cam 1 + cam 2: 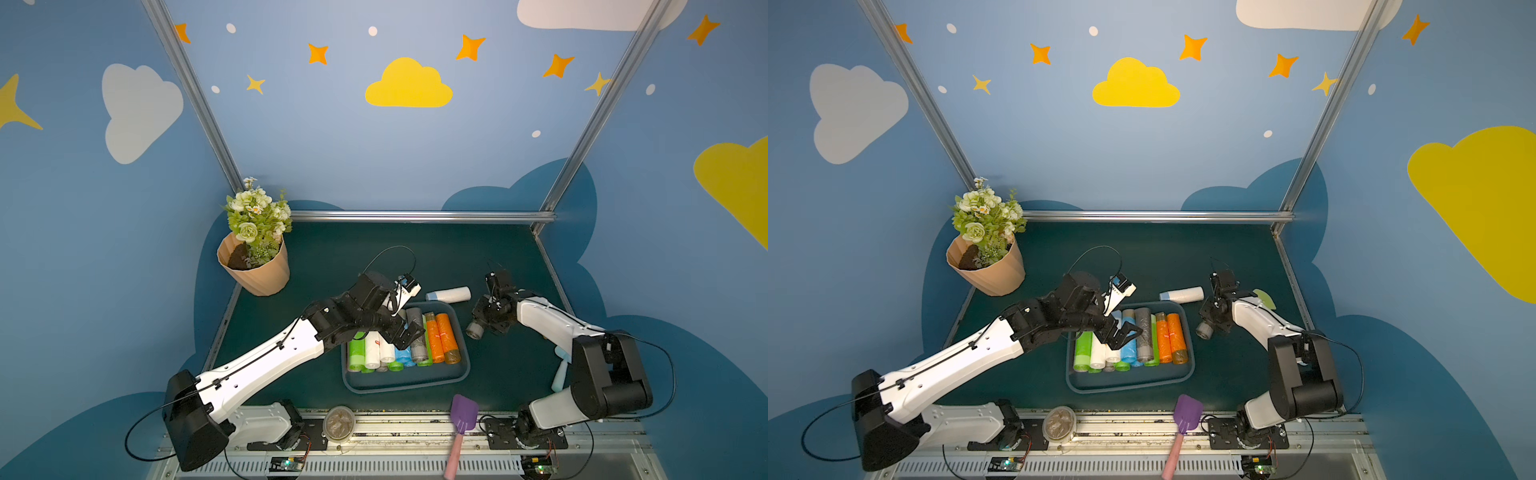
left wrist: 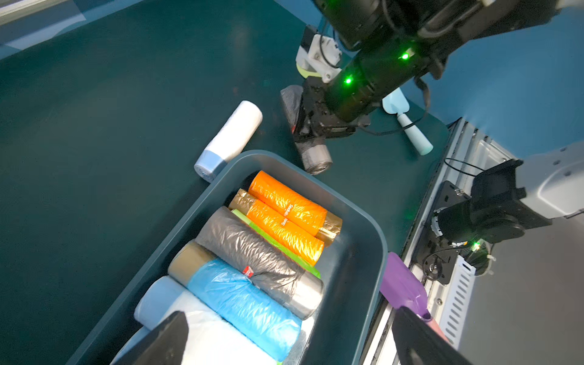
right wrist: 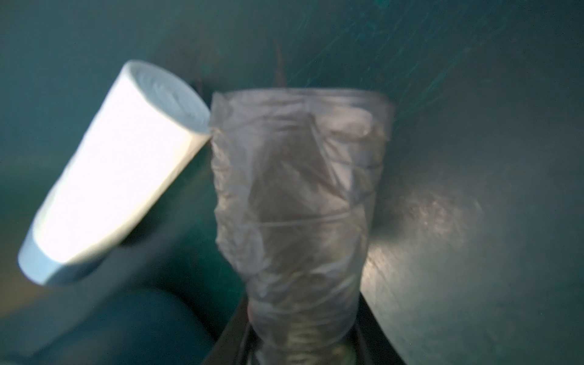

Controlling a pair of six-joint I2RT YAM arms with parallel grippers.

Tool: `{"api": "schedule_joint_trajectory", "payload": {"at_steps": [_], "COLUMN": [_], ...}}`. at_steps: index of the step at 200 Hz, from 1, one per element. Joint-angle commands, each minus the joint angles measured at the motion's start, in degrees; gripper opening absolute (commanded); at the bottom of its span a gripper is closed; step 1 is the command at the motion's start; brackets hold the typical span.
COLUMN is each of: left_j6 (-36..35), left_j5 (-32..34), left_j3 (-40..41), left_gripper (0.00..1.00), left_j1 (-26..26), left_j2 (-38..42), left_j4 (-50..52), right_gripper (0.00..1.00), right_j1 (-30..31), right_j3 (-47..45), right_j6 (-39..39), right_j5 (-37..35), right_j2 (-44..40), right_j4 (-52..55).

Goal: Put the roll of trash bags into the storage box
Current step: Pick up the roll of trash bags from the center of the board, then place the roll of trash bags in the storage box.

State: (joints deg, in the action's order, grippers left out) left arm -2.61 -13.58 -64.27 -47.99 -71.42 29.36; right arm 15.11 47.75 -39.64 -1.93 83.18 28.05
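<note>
In both top views, the dark green mat [image 1: 415,257] is filling the floor of a booth. Its blue walls [image 1: 374,145] are showing painted clouds and stars, and aluminium bars are running up the corners. The storage box [image 1: 411,376] is sitting mid-mat, holding a row of coloured rolls. Your left gripper [image 1: 409,334] is hanging over them, jaws spread and gripping nothing. Right of the box, your right gripper [image 1: 484,320] is clamping the grey roll of trash bags [image 1: 474,329], down at the mat and outside the box. A white roll [image 1: 449,295] is lying just beyond the box's far rim. A tan flower pot [image 1: 255,270] is standing in the far left corner, and a purple scoop [image 1: 463,409] is lying across the near rail.

In the left wrist view, the grey roll [image 2: 317,158] is poking out from under the right gripper, near the box's corner but apart from it. A pale blue trowel [image 2: 407,126] is lying on the mat beyond.

In the right wrist view, which is blurred, the grey roll [image 3: 297,189] is narrowing where the fingers are pinching it. It is not touching the white roll [image 3: 117,167] beside it, as the left wrist view shows.
</note>
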Motion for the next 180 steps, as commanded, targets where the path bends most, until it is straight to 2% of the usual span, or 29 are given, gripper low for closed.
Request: {"api": "schedule_joint_trajectory", "payload": {"at_steps": [1,34,54,93,130,180], "left_j6": [-2.1,-4.6,-6.4,-8.4,-9.0,-9.4], "left_j5": [-0.8,-3.5,-3.4,-3.9,-5.5,-6.7], "left_j3": [-1.2,-0.3,-0.2,-0.5,0.2,0.2], "left_gripper": [1.00,1.00,1.00,1.00,1.00,1.00], "left_j1": [0.6,2.2,3.0,3.0,3.0,3.1], "left_j2": [0.3,2.0,2.4,1.7,2.7,2.5], "left_j4": [2.0,2.4,3.7,6.0,5.1,5.3], "right_gripper": [0.28,0.29,0.27,0.25,0.24,0.25], "right_j1": [0.4,0.6,1.3,3.4,9.2,16.7], "right_j3": [-1.7,-4.1,-2.2,0.5,6.0,11.4], "right_j6": [7.3,15.8,16.6,16.9,16.6,16.2], "right_j5": [-0.8,1.7,1.4,7.5,11.7,14.6], "right_j2": [-5.3,-13.8,-18.8,-26.5,-25.1,-16.4], "right_j4": [3.7,5.6,9.9,12.4,16.1,19.1]}}
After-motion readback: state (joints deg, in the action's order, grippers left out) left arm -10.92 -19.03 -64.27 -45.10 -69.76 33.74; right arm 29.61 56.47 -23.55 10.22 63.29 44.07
